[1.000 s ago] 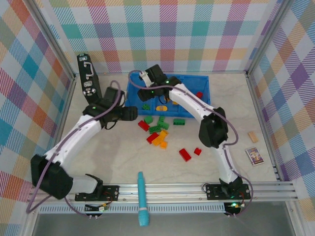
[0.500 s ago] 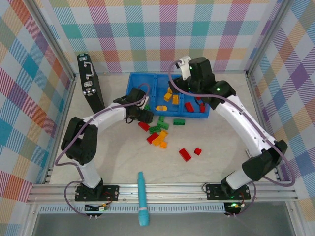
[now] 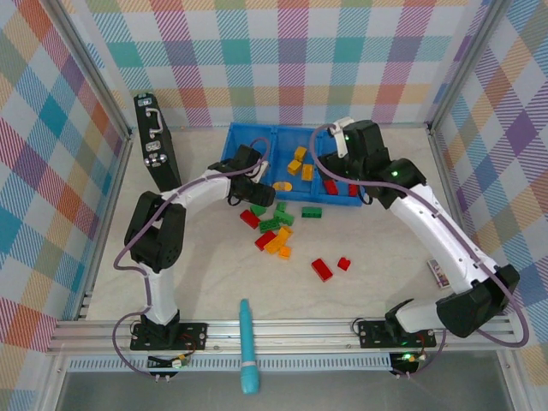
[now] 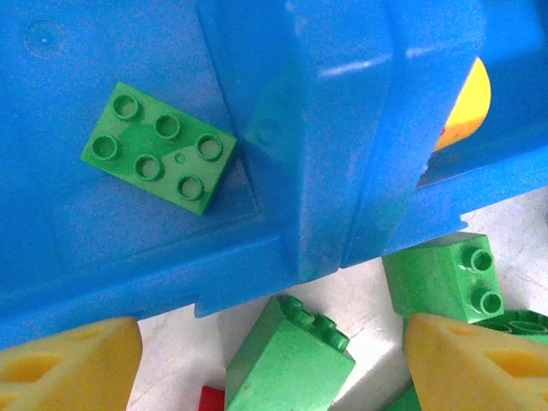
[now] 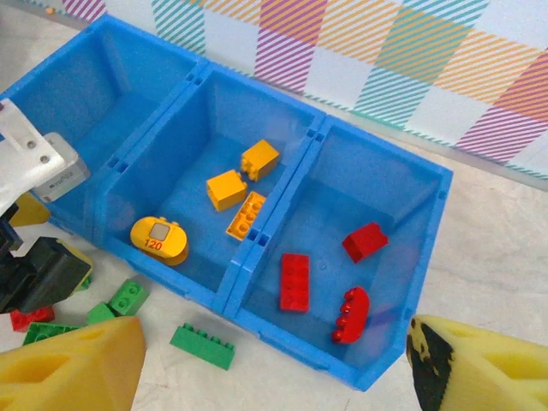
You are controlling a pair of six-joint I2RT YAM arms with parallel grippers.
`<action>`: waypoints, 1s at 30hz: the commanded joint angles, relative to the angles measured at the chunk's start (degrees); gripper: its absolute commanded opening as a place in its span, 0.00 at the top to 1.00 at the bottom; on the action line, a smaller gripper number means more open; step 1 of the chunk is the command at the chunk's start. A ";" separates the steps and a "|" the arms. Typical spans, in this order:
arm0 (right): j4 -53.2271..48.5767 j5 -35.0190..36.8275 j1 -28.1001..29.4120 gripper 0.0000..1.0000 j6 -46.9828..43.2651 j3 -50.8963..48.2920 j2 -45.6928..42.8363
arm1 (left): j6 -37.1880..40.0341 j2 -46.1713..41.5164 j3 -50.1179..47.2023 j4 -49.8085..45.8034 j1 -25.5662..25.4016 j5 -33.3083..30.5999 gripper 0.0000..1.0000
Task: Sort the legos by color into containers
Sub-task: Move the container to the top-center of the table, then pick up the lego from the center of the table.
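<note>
Partly sorted: the blue tray's (image 5: 385,147) left compartment holds a green brick (image 4: 158,147), the middle four yellow-orange pieces (image 5: 227,189), the right three red bricks (image 5: 294,281). A dozen-odd loose legos (image 3: 276,231) lie just before the tray. Left gripper (image 4: 274,368) and right gripper (image 5: 274,368) hover over it, jaws spread wide, holding nothing.

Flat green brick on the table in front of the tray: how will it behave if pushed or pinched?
The green brick looks like rigid, glossy plastic, so it probably slides on the smooth table rather than tipping. It lies flat and low, so a pinch may slip off. Likely light.
</note>
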 commanded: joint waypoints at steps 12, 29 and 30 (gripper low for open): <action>2.91 0.44 -2.05 0.19 0.54 -1.95 1.82 | -0.02 -2.05 -6.81 -0.03 -2.83 0.30 0.20; 0.79 0.60 -2.09 0.18 1.48 -2.17 1.07 | 1.47 5.33 -1.31 0.86 -2.84 -2.07 0.22; 0.80 0.59 -2.09 0.18 1.52 -2.21 1.08 | 1.47 5.58 -1.07 0.88 -2.84 -2.32 0.23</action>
